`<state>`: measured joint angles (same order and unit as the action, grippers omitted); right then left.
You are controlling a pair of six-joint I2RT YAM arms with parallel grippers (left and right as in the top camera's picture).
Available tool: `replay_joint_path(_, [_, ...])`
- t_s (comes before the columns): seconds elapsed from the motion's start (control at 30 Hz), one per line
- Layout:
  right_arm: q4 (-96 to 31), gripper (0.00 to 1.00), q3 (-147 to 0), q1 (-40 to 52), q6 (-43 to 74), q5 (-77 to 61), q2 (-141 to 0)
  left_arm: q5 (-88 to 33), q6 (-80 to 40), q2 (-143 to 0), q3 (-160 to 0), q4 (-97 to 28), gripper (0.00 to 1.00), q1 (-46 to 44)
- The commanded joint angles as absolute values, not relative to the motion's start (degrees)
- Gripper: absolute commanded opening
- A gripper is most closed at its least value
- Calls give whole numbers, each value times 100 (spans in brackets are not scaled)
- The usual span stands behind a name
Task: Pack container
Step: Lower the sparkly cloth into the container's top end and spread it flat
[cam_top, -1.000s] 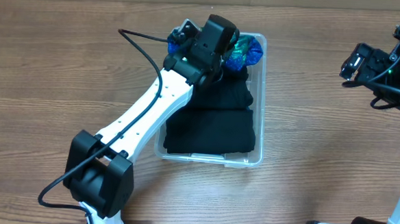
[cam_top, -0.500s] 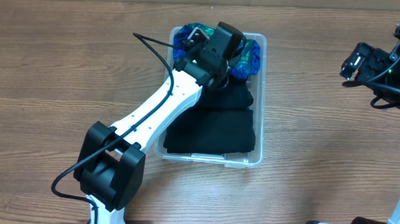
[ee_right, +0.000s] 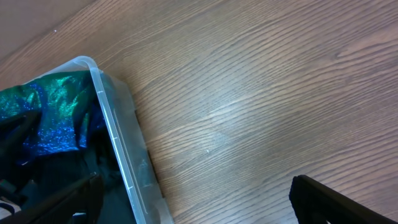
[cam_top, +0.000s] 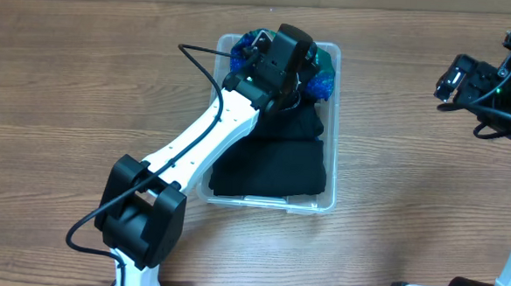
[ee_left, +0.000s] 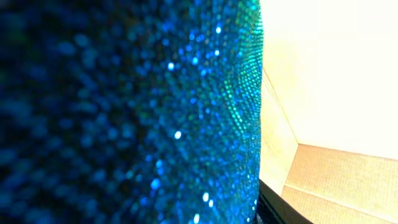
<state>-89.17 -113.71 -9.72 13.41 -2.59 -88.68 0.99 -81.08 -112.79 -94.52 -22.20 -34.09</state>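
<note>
The clear rectangular plastic container (cam_top: 332, 165) sits mid-table, its long axis running from the near edge toward the far edge of the brown wooden table (cam_top: 65, 89). A folded black garment (cam_top: 272, 166) fills its near half. The white left arm (cam_top: 212, 136) reaches from the near-left corner diagonally across the bin. The left gripper (cam_top: 282, 61) is down at the far end of the container, in among a crumpled blue-green sequinned cloth (cam_top: 322, 76) bunched against the far wall. The wrist camera there sees mostly sequins, and from above the wrist hides the fingers, so I cannot tell whether this pincer is spread or closed on the cloth.

The right gripper (ee_right: 196, 186) hangs near the far-right corner, well apart from the bin, with its jaws spread wide and nothing between them. Its camera sees the container's far-right corner off to one side.

The left arm is plainly the nearer one. The coming move looks like tucking the cloth down into the far end, along the bin's short width.
</note>
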Motion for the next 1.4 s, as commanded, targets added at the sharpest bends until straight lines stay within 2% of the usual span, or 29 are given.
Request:
replay_joint_path(0.0, [-8892,100,-11358,-976,1306,-261,-8884,366,-8099,-10654,-9544,-2311,51,-3376])
replay_joint_path(0.33, [-8888,100,-11358,-976,1308,-261,-8884,703,-8079,-9548,-9544,-2871,65,-3378])
replay_joint_path(0.4, [-8884,100,-11358,-976,1306,-261,-8884,705,-8009,-9411,-9544,-2862,64,-3378])
replay_joint_path(0.43, [-8884,100,-11358,-976,1306,-261,-8884,711,-7977,-9369,-9544,-2834,62,-3378])
replay_joint_path(0.47, [-8886,100,-11358,-976,1306,-261,-8884,773,-7854,-9327,-9544,-2722,55,-3378])
replay_joint_path(0.57, [-8884,100,-11358,-976,1306,-261,-8884,786,-6834,-9343,-9544,-2233,40,-3356])
replay_joint_path(0.6, [-8886,100,-11358,-976,1306,-261,-8884,725,-6309,-9365,-9544,-2093,32,-3334])
replay_joint_path(0.63, [-8884,100,-11358,-976,1306,-261,-8884,687,-5929,-9384,-9544,-2029,17,-3315])
replay_joint_path(0.67, [-8886,100,-11358,-976,1306,-261,-8884,604,-5419,-9411,-9544,-1994,7,-3271])
replay_joint_path(0.7, [-8886,100,-11358,-976,1306,-261,-8884,462,-4847,-9450,-9544,-2040,4,-3205])
replay_joint_path(1.03, [-8884,100,-11358,-976,1308,-261,-8884,-1531,-1761,-10018,-9544,-2733,4,-2541])
replay_joint_path(1.23, [-8888,100,-11358,-976,1306,-261,-8884,-1468,-1037,-10700,-9544,-3098,4,-2554])
replay_joint_path(1.37, [-8890,100,-11358,-976,1306,-261,-8884,-1404,-1033,-11231,-9542,-3837,4,-2539])
